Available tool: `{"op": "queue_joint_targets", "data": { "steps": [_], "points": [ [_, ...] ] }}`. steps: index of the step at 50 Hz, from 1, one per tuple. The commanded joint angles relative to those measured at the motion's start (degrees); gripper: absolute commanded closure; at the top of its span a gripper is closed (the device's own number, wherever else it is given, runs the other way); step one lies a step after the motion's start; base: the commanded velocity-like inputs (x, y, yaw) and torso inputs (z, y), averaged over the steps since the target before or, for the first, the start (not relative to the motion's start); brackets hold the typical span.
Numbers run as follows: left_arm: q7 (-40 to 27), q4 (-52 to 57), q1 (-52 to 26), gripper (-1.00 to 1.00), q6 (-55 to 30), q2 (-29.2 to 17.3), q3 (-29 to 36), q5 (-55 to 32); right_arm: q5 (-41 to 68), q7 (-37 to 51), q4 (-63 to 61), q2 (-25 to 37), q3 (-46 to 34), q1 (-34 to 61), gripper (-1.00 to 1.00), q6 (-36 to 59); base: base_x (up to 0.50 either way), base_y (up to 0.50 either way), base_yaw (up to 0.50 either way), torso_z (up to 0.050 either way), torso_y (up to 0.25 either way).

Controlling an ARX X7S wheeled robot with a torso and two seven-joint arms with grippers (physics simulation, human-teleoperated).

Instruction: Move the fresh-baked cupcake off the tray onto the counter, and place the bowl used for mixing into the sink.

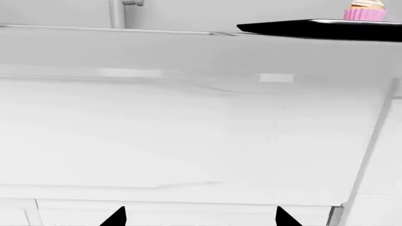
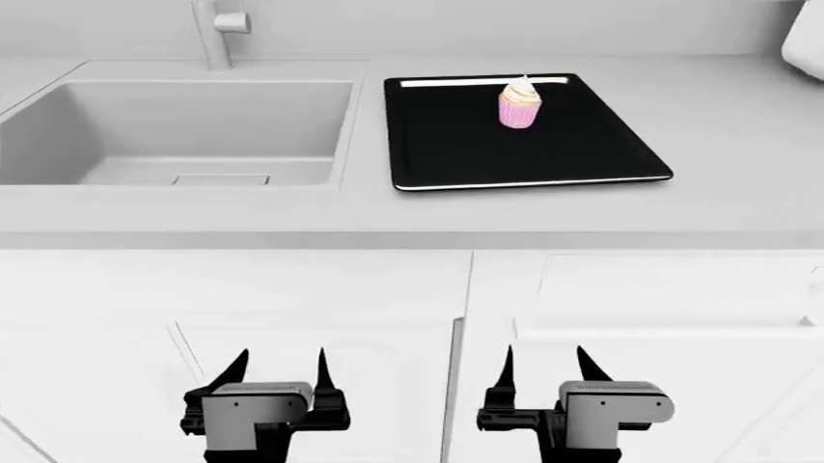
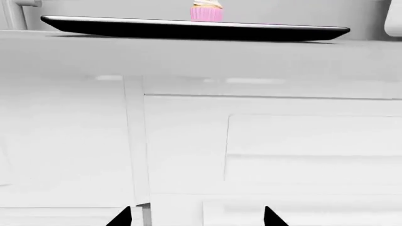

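A pink-wrapped cupcake [image 2: 519, 105] with white frosting stands upright near the far edge of the glossy black tray [image 2: 451, 145] on the light grey counter [image 2: 721, 193]. The cupcake [image 1: 365, 10] and tray [image 1: 314, 29] also show in the left wrist view, and the cupcake [image 3: 206, 11] on the tray [image 3: 188, 29] in the right wrist view. The sink [image 2: 77, 135] lies left of the tray. The bowl is out of view. My left gripper [image 2: 276, 371] and right gripper [image 2: 547, 367] hang open and empty below the counter edge, in front of the cabinets.
A grey-white faucet [image 2: 216, 29] rises behind the sink. White cabinet doors [image 2: 322, 309] face both grippers under the counter. A white object [image 2: 806, 39] shows at the far right edge of the counter.
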Motion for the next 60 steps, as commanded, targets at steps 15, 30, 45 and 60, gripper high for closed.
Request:
{"op": "queue_joint_targets", "data": {
  "steps": [15,30,45,60],
  "points": [
    [0.31,1.33,0.33,-1.0,-1.29,-1.72,1.56,-3.7,0.85,1.21,-0.1,1.52,-2.06,0.06,-1.0,-0.32,0.0,0.0,0.0,0.014,0.0],
    [-0.53,1.32,0.23,-1.0,-1.37,-2.33,2.33,-4.06,1.37,1.99,-0.22,2.11,-2.77,0.05,-1.0,-0.35,0.0,0.0,0.0,0.05,0.0],
    [-1.45,1.04,-0.02,-1.0,-0.9,-2.85,3.17,-3.84,1.57,2.58,0.25,2.66,-3.66,0.35,-1.0,-0.4,0.0,0.0,0.0,0.05,0.0],
    [-3.04,25.72,2.42,-1.0,-23.32,-7.26,4.71,-12.88,7.53,3.79,-22.89,5.34,-3.69,-3.57,-1.0,14.37,0.0,0.0,0.0,0.031,0.0]
  ]
}}
